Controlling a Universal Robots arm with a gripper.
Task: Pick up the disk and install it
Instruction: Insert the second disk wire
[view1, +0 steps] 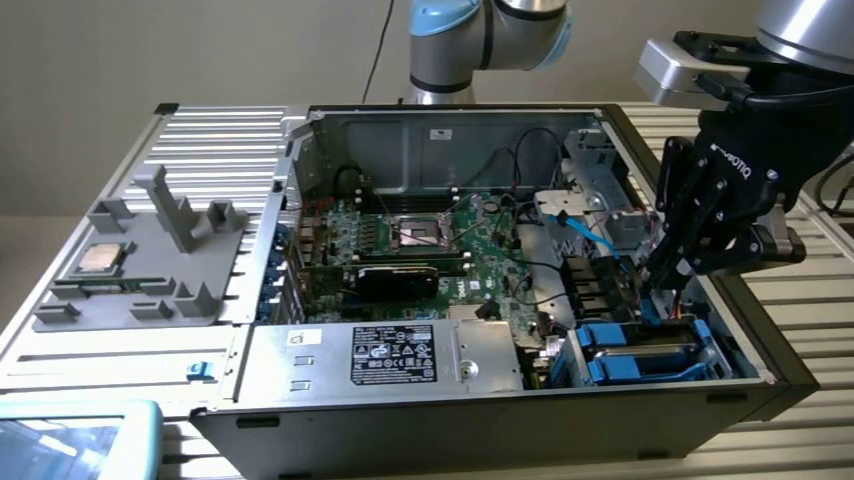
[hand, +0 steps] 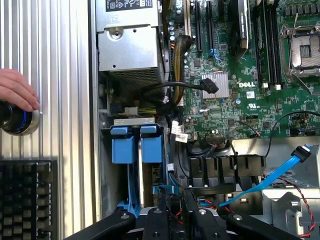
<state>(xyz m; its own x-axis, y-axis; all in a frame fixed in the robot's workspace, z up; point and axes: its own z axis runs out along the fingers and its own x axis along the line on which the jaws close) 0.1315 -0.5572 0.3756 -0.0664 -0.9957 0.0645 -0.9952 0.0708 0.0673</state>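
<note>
The gripper (view1: 661, 285) hung over the front corner of the open computer case (view1: 747, 330), at the exterior view's right, pointing down into the drive bay. It was partly open, with a narrow gap. The disk (view1: 641, 355) sat in that bay, just below and beside the gripper tip, recognisable by its blue carrier rails. In the wrist view the disk (hand: 151, 147) stood edge-on in the bay, close to the gripper (hand: 175, 220) but with a gap between them. A blue cable (hand: 272, 177) ran past on the motherboard (hand: 235, 75) side. The power supply (view1: 400, 355) lay next to the bay. Outside the case, a person's hand (hand: 15, 90) rested on a round knob (hand: 20, 122) near a keyboard (hand: 27, 200).
</note>
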